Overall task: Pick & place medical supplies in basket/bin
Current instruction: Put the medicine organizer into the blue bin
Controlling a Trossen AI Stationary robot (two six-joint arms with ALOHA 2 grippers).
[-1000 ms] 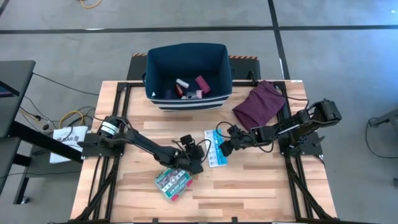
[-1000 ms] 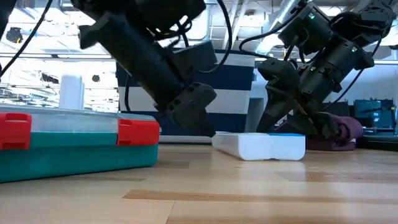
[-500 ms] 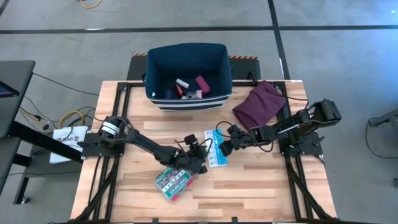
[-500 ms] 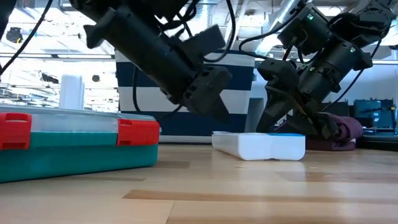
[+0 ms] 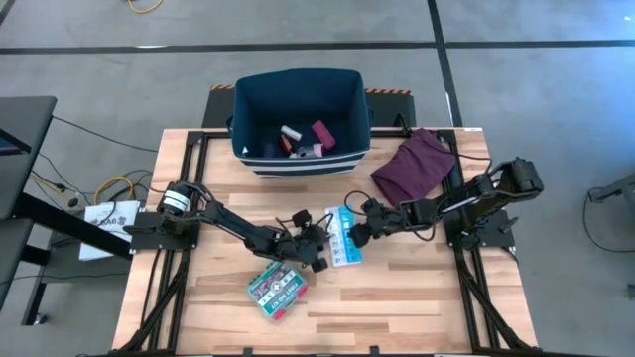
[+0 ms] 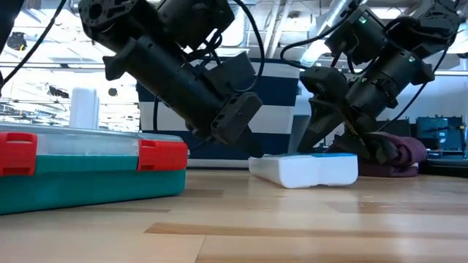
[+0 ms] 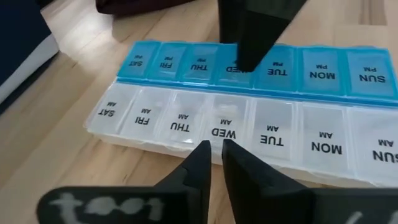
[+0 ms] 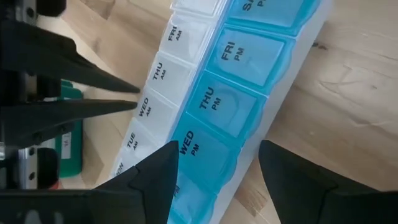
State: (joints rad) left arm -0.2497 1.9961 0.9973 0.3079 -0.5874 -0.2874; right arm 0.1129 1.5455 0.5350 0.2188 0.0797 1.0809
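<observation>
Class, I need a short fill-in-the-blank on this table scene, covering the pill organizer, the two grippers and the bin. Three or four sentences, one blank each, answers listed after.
1. The pill organizer has a clear row marked AM and a blue row marked ____.
2. The left gripper points at the AM compartment labelled ____.
3. The right gripper is open on the organizer's ____ row.
4. The teal first-aid box lies on the table, not in the ____.

Answers: PM; WED; blue; bin

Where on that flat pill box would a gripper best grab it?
Probably across its narrow width near the middle, coming down from above. The pill box lies flat on the table, long and thin, so only its long edges fit between fingers. The right gripper sits open over the blue row; the left gripper faces the white edge.
</observation>
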